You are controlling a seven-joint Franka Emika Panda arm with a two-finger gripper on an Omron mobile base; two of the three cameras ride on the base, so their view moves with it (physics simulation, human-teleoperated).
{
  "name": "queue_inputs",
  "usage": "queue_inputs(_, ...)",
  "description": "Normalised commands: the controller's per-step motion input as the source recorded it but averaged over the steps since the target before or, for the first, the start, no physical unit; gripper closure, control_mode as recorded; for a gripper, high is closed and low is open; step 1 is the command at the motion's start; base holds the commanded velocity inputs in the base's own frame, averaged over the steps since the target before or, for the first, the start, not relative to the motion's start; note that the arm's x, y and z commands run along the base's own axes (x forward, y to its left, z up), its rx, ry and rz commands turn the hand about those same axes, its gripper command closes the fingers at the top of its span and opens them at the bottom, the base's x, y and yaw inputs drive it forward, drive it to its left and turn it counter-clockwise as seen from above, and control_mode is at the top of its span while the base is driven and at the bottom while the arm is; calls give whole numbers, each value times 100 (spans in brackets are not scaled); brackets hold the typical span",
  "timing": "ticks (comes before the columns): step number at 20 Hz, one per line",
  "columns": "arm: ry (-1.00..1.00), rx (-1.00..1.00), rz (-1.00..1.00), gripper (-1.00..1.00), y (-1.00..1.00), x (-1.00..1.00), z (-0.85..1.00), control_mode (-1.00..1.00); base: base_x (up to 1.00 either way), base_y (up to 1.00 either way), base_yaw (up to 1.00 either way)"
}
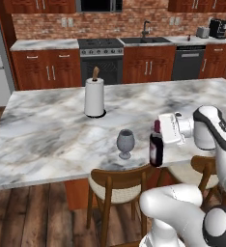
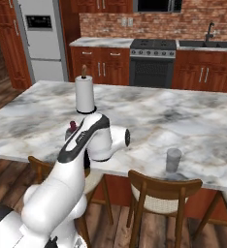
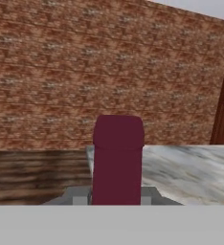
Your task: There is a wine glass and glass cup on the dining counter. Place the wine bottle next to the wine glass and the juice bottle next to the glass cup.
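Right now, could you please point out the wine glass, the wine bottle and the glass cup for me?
wine glass (image 1: pixel 125 140): left base view, on its round bowl.
wine bottle (image 1: pixel 156 150): left base view, on its dark body.
glass cup (image 2: pixel 173 160): right base view, on its straight side wall.

Brick wall (image 1: pixel 134 21), red wood cabinets (image 1: pixel 47 67), stove (image 1: pixel 101 60), sink (image 1: pixel 144 39), fridge (image 2: pixel 42 41), wood floor (image 1: pixel 33 217), stools (image 1: pixel 120 193); maybe a toaster (image 1: pixel 202 32).

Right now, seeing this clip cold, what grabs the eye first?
The white arm's gripper is clamped on the neck of the wine bottle, held upright in the air at the dining counter's front edge, just right of the wine glass. A paper towel roll stands farther back.
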Motion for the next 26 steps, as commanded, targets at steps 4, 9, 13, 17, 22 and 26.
queue_inputs(4,0,0,4,100,-5,37,0,-100,0,0,0)
queue_inputs(9,0,5,5,100,-9,41,0,-100,0,0,0)
queue_inputs(13,0,7,5,100,-13,37,-4,-100,0,0,0)
queue_inputs(17,0,1,5,100,-5,35,-9,-100,0,0,0)
queue_inputs(22,0,0,4,100,-5,34,-12,-100,0,0,0)
queue_inputs(26,0,0,1,100,0,31,-16,-100,0,0,0)
